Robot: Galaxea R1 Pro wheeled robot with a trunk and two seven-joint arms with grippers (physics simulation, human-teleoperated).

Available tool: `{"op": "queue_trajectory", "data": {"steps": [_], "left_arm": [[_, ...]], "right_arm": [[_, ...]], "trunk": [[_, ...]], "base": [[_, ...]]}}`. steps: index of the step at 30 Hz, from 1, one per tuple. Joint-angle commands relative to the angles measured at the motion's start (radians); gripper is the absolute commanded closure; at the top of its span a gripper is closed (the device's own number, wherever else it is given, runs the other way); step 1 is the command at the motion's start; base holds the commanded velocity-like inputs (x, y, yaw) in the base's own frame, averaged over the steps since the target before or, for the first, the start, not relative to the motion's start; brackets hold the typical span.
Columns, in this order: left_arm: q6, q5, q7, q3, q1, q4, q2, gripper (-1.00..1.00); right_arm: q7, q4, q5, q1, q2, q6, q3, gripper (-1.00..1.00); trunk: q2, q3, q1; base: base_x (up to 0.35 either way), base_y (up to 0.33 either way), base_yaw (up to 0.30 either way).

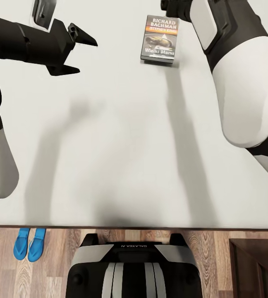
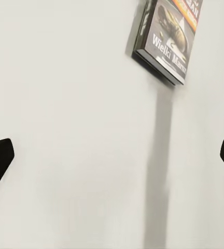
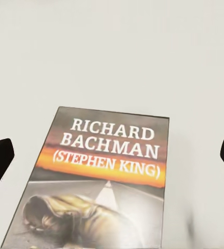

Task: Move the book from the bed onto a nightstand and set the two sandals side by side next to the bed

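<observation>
The book (image 1: 160, 39) lies flat on the off-white mattress of the bed (image 1: 121, 136), far from the near edge, its dark cover with the orange band facing up. My right gripper (image 3: 112, 161) hovers open just above the book (image 3: 96, 187), its fingertips wide on either side, nothing between them. To the book's left my left gripper (image 1: 84, 56) hangs open over bare mattress, and the book (image 2: 169, 39) sits off to one side ahead of it. The two blue sandals (image 1: 28, 244) lie side by side on the floor beside the bed edge.
Wood floor runs along the bed's near edge (image 1: 134, 228). My own base (image 1: 132, 269) stands against that edge. A dark-brown wooden nightstand corner (image 1: 256, 265) shows at the lower right, on the floor beside the bed.
</observation>
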Motion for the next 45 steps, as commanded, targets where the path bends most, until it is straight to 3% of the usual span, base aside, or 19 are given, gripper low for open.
{"op": "queue_trajectory", "data": {"steps": [1,16,22,26,45], "left_arm": [[0.007,0.008,0.01,0.0,-0.001,0.0,0.001,-1.0],[0.009,0.009,0.01,-0.006,0.0,0.0,0.001,-1.0],[-0.018,0.023,0.017,-0.04,0.034,0.002,0.034,-1.0],[-0.018,0.023,0.017,-0.051,0.057,0.002,0.057,-1.0],[-0.018,0.023,0.017,-0.051,0.064,0.002,0.057,-1.0]], "right_arm": [[-0.004,-0.001,-0.004,0.001,0.001,0.007,-0.004,-1.0],[-0.006,0.036,-0.015,0.024,0.001,-0.013,-0.003,-1.0],[-0.023,0.006,-0.048,0.058,0.001,0.012,-0.003,-1.0],[-0.023,0.006,-0.049,0.072,0.001,0.012,-0.003,-1.0],[-0.023,0.006,-0.049,0.072,0.001,0.012,-0.003,-1.0]], "trunk": [[0.0,0.0,0.0],[0.0,0.0,0.0],[0.0,0.0,0.0],[0.0,0.0,0.0],[0.0,0.0,0.0]], "base": [[0.256,0.067,0.0],[0.102,0.025,0.0],[0.0,0.0,0.0],[0.0,0.0,0.0],[0.0,0.0,0.0]]}}
